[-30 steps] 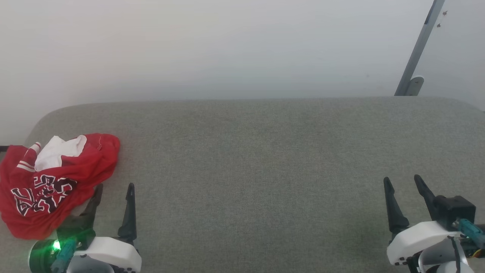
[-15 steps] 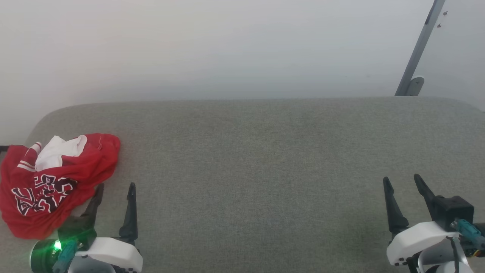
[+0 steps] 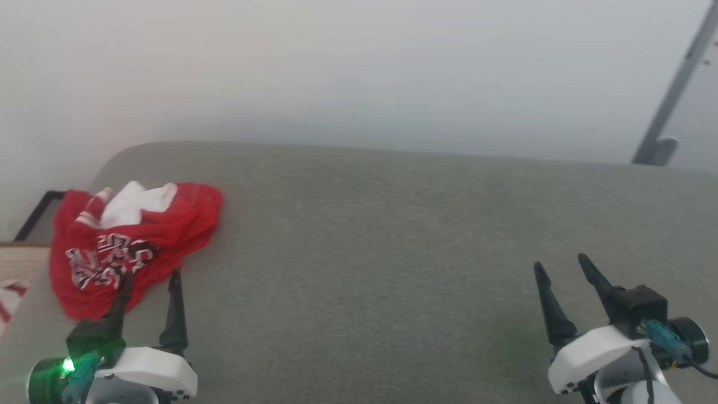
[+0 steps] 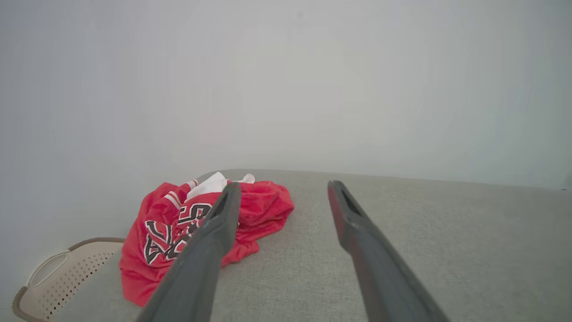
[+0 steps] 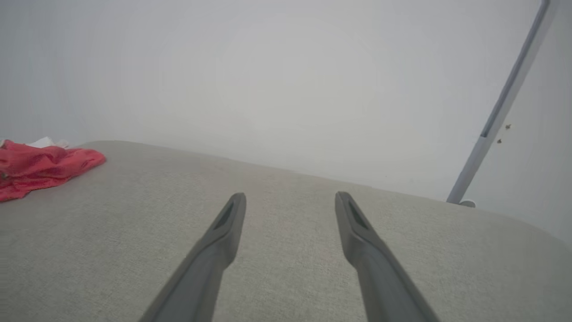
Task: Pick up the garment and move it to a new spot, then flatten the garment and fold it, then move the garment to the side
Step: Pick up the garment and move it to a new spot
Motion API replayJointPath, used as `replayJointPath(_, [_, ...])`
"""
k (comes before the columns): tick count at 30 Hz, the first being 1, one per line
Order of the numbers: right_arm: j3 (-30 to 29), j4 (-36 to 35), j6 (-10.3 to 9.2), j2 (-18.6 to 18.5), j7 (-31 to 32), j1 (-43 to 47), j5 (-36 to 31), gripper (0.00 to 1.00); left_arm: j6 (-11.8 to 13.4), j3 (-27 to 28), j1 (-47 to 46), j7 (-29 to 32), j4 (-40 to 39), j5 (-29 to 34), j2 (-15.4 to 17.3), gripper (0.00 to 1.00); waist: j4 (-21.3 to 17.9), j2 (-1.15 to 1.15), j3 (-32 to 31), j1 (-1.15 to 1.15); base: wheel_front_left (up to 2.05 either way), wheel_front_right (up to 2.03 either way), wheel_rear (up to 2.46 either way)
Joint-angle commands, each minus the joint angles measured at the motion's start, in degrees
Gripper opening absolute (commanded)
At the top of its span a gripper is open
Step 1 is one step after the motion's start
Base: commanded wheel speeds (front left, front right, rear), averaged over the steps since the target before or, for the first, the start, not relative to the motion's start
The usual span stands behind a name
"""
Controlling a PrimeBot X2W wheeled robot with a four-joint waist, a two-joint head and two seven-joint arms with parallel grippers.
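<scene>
left end effector (image 3: 151, 274) | jaws apart | garment (image 3: 140, 227) just ahead, leftward

I see the left gripper (image 4: 283, 185) spread wide at lower centre. One finger overlaps the crumpled garment (image 4: 156, 223), centre left on the grey cushion (image 4: 447, 232). A beige basket (image 4: 58, 273) sits lower left.

A: We had the head cam high, looking forward-down over the grey surface (image 3: 392, 252)?
B: Yes. Wrist cams we had low, facing the wall (image 4: 286, 89); all three shared the garment (image 3: 168, 230).
</scene>
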Motion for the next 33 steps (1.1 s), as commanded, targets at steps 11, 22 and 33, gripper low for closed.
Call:
replayJointPath(11, [6.2,1.5,0.01,-0.7,-0.6,-2.7,2.2,1.00,1.7,1.0,1.9,-0.1,-1.5,-1.1,-0.2,1.00,8.3,0.00,-1.0,0.00,0.00,0.00,0.00])
replayJointPath(22, [7.9,2.4,0.01,-1.0,-1.0,-3.6,2.9,1.00,2.4,1.1,1.8,1.3,-3.5,-1.8,0.0,1.00,11.5,0.00,-0.7,0.00,0.00,0.00,0.00])
replayJointPath(33, [5.8,0.5,0.01,-2.9,0.5,-4.3,2.9,1.00,2.4,1.8,-4.7,2.9,-0.8,-3.5,2.4,1.00,9.3,0.00,2.4,0.00,0.00,0.00,0.00])
